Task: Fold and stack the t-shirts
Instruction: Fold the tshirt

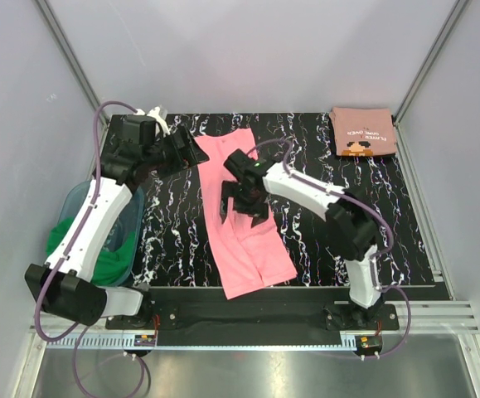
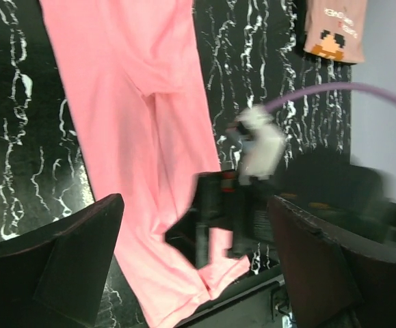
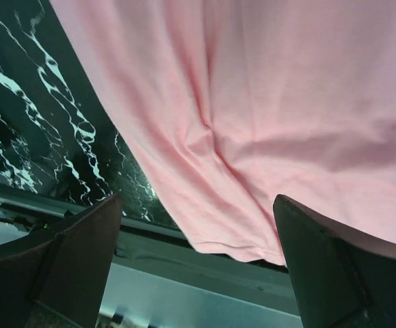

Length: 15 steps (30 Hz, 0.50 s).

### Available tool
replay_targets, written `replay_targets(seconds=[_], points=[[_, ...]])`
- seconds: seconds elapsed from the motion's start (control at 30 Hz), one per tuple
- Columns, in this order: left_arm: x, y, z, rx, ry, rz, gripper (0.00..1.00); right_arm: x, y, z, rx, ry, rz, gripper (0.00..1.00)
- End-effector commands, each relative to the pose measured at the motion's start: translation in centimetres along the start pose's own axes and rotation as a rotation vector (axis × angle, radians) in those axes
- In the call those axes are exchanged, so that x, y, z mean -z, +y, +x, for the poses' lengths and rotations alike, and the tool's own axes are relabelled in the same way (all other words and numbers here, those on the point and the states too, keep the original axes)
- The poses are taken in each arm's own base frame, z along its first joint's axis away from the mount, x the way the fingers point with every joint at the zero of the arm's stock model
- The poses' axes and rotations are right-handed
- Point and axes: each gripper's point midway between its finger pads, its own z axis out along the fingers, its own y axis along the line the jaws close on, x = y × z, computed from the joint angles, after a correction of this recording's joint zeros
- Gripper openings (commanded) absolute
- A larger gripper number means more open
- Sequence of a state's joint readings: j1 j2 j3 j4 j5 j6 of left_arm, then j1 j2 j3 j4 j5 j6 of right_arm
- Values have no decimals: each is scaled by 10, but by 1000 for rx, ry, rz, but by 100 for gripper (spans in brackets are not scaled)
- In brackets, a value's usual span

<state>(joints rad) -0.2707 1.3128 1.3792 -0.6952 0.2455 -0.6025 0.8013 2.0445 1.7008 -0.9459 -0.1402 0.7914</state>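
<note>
The bright pink t-shirt (image 1: 244, 224) lies in a long strip down the middle of the black marbled table (image 1: 322, 240), its hem near the front edge. The salmon t-shirt (image 1: 362, 133) with white lettering lies folded at the back right. My left gripper (image 1: 187, 150) hovers open and empty by the pink shirt's back left end. In the left wrist view (image 2: 198, 273) it looks down on the pink shirt (image 2: 136, 137) and the blurred right arm (image 2: 249, 184). My right gripper (image 1: 238, 203) is open and empty above the shirt's middle. In the right wrist view (image 3: 198, 273) it is over pink cloth (image 3: 273, 102).
A blue bin (image 1: 132, 217) holding green cloth (image 1: 105, 264) stands off the table's left edge, beside the left arm. Grey walls with metal rails enclose the back and sides. The table's front edge (image 3: 150, 236) shows just below the shirt's hem.
</note>
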Motion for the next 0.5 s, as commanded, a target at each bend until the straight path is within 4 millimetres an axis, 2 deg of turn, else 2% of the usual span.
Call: replay_targets(seconds=[0.0, 0.03, 0.07, 0.1, 0.17, 0.2, 0.23, 0.3, 0.33, 0.37, 0.4, 0.47], points=[[-16, 8, -10, -75, -36, -45, 90, 51, -39, -43, 52, -195, 102, 100], [-24, 13, -8, -83, -22, -76, 89, 61, -49, -51, 39, -220, 124, 100], [-37, 23, -15, -97, -36, -154, 88, 67, -61, -59, 35, -234, 143, 100], [-46, 24, -6, -126, -12, -200, 87, 76, -83, -70, 0, -259, 185, 100], [-57, 32, -16, -151, -62, -316, 87, 96, -103, -81, 1, -308, 212, 100], [-74, 37, -4, -157, -21, -362, 87, 102, -122, -85, -19, -321, 252, 100], [-81, 39, -2, -152, -21, -384, 87, 112, -128, -86, -28, -335, 251, 100], [-105, 45, 5, -141, -13, -462, 85, 114, -149, -82, -55, -312, 271, 100], [-116, 48, 10, -115, -4, -487, 85, 120, -153, -79, -64, -320, 264, 100], [-122, 50, 10, -109, -11, -517, 84, 121, -158, -76, -70, -317, 267, 100], [-138, 52, 18, -113, 16, -548, 84, 117, -165, -70, -76, -301, 276, 100], [-153, 51, 21, -109, 19, -566, 81, 122, -170, -66, -93, -318, 265, 99]])
